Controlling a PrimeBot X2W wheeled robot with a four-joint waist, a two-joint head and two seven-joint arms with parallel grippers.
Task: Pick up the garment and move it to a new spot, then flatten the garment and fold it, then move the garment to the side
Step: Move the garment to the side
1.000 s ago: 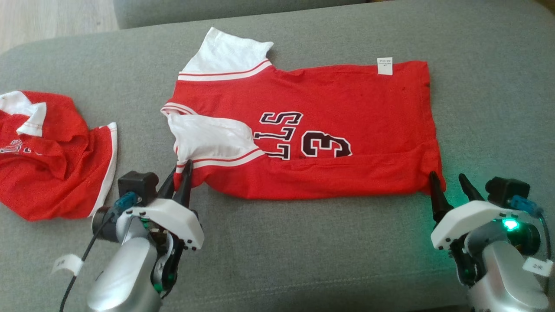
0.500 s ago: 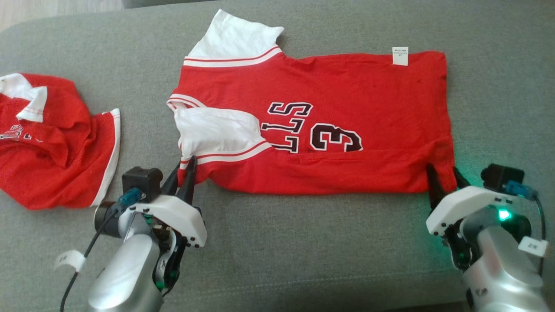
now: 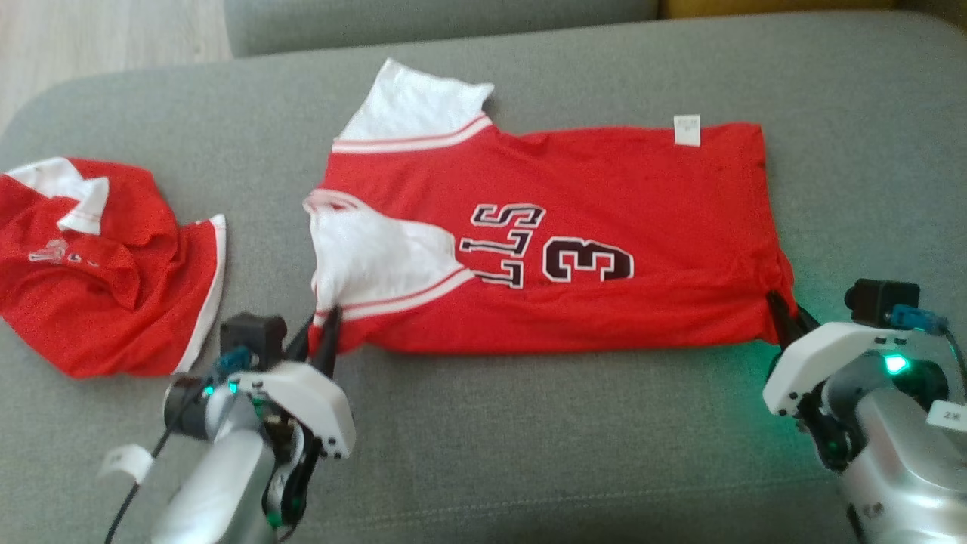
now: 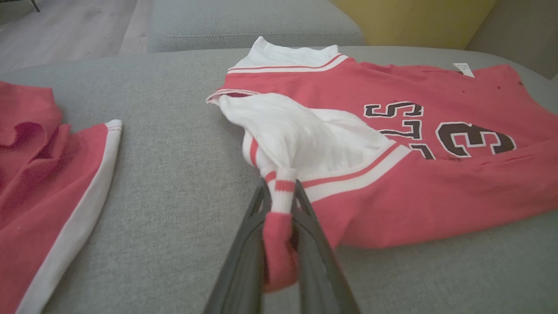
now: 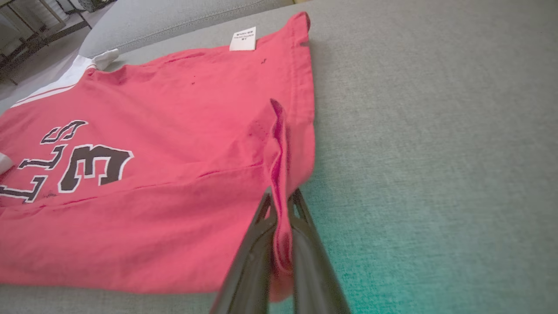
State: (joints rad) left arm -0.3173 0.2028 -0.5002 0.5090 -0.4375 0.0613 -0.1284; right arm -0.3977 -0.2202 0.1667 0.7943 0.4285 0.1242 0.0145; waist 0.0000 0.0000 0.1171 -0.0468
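Red jersey [image 3: 604, 189], white-sleeved, lies flat on coarse grey cushion [image 3: 529, 453].

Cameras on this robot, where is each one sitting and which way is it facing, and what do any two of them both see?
Head view: on the head, looking forward and down at the red jersey on the grey cushion; left gripper and right gripper show lower left and lower right.
Left wrist view: low, looking along its own fingers at the white sleeve they pinch.
Right wrist view: low, looking along its own fingers at the hem corner they pinch.
Shared: all three see the black number 3.
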